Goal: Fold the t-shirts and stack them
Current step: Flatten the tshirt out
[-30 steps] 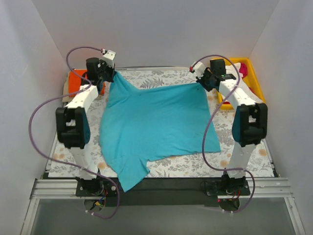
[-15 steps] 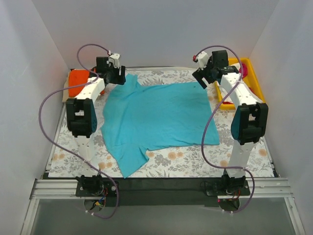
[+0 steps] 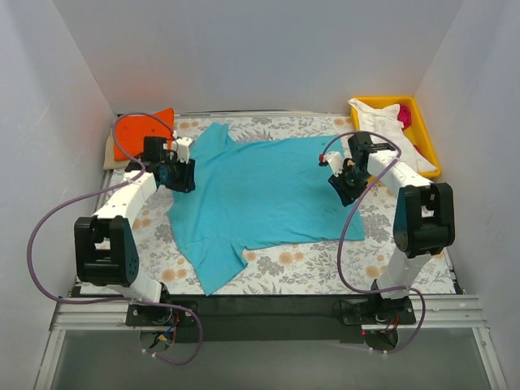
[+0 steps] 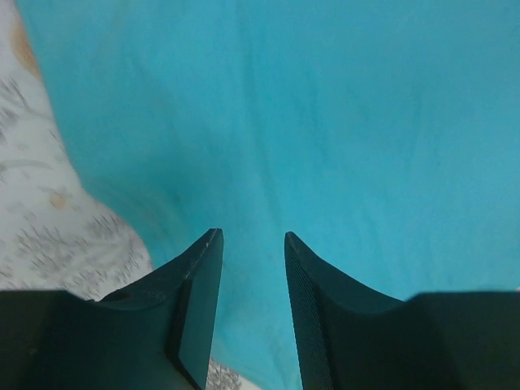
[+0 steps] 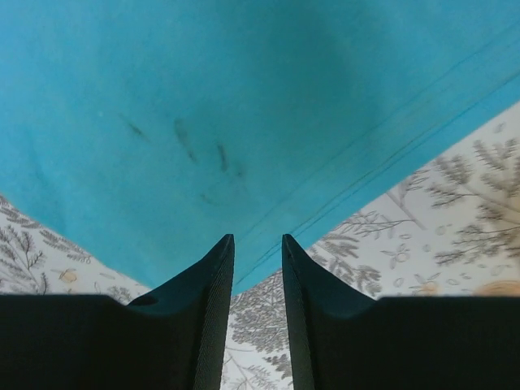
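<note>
Top view: yellow tray [image 3: 429, 138] at far right holds white shirt [image 3: 375, 114] and magenta shirt [image 3: 404, 119]. Orange shirt [image 3: 140, 130] far left. Teal shirt [image 3: 260, 195] spread on floral cloth [image 3: 325, 272], left gripper [image 3: 180, 175] at its left edge and right gripper [image 3: 341, 183] at its right. White walls [image 3: 260, 57].
Left wrist view: fingers [image 4: 199, 284] narrowly parted, empty — teal cloth beneath.
Right wrist view: fingers [image 5: 213, 284] narrowly parted, empty — over the teal hem.

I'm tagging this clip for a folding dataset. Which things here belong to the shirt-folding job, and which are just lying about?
Belong to the job:
- teal t-shirt, spread on the table
- orange t-shirt, far left corner
- white t-shirt, in the tray
- magenta garment, in the tray

Just lying about:
- yellow tray
- floral tablecloth
</note>
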`<action>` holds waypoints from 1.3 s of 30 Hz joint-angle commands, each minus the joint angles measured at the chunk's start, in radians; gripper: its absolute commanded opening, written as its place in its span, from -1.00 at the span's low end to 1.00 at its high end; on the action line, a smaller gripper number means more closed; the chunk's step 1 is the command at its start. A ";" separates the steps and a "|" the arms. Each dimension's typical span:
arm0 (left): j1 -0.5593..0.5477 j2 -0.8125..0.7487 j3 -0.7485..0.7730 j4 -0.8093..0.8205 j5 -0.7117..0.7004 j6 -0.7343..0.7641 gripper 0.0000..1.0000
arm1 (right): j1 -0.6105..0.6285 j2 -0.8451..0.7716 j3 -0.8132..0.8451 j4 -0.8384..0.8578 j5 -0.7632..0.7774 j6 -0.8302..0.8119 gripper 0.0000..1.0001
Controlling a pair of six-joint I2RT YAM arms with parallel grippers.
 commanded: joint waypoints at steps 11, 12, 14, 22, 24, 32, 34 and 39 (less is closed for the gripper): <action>0.101 0.156 -0.136 -0.034 -0.235 0.071 -0.38 | -0.010 0.057 -0.156 -0.031 0.066 -0.031 -0.56; 0.118 0.174 -0.130 -0.032 -0.240 0.083 -0.38 | -0.010 0.055 -0.188 -0.033 0.075 -0.033 -0.57; 0.134 0.226 -0.096 -0.034 -0.244 0.095 -0.39 | -0.009 0.049 -0.220 -0.034 0.077 -0.034 -0.57; 0.171 0.343 0.117 -0.104 -0.189 0.140 -0.27 | 0.000 -0.023 -0.271 -0.073 0.043 -0.031 -0.57; 0.171 0.288 0.160 -0.162 -0.102 0.160 -0.16 | -0.001 -0.072 -0.236 -0.090 0.026 -0.025 -0.55; 0.165 0.104 0.119 -0.264 0.021 0.170 -0.13 | 0.000 -0.098 -0.090 -0.136 -0.008 -0.010 -0.52; 0.157 0.064 0.064 -0.296 0.038 0.184 -0.14 | -0.001 -0.074 -0.090 -0.143 0.009 -0.018 -0.55; 0.128 -0.031 -0.103 -0.293 0.036 0.227 -0.20 | -0.001 -0.015 -0.127 -0.143 0.012 -0.025 -0.61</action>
